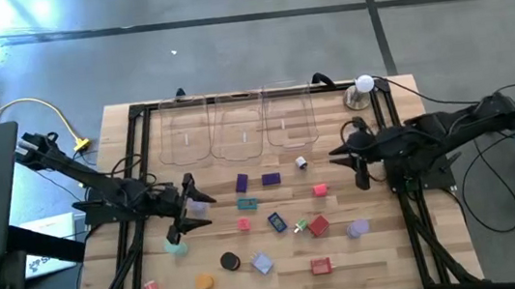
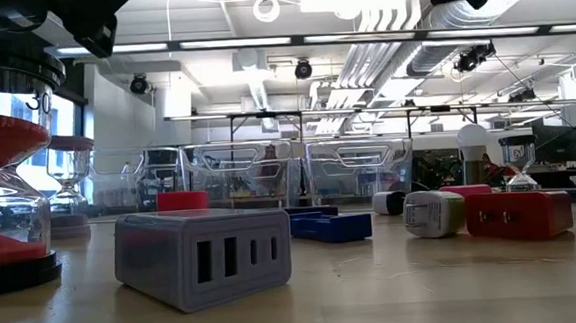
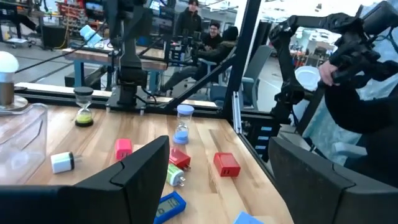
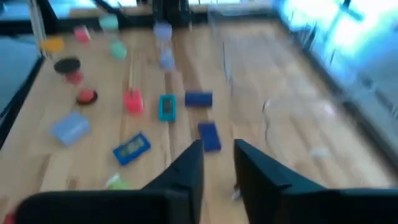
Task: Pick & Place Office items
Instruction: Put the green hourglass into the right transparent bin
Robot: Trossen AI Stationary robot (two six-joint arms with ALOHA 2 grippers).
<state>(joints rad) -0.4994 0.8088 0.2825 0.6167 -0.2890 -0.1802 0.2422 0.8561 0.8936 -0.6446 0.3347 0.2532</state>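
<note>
Many small coloured office items lie or stand on the wooden table (image 1: 388, 266): a purple block (image 1: 241, 181), a teal block (image 1: 247, 203), a blue block (image 1: 277, 222), red blocks (image 1: 318, 225), a black-capped hourglass (image 1: 230, 260) and an orange-capped hourglass (image 1: 204, 281). My left gripper (image 1: 187, 208) hovers open over the table's left part, beside a lavender piece (image 1: 199, 206). It points level toward the right, and nothing is between its fingers (image 3: 211, 180). My right gripper (image 1: 357, 160) is raised above the right part, slanting down. Its fingers stand a narrow gap apart (image 4: 219, 165) and hold nothing.
Three clear trays (image 1: 239, 127) stand in a row at the far edge. A white ball on a metal base (image 1: 364, 89) is at the far right corner. In the low view, a grey block (image 2: 203, 257) and a red hourglass (image 2: 5, 199) stand close. People sit beyond the table (image 3: 211, 37).
</note>
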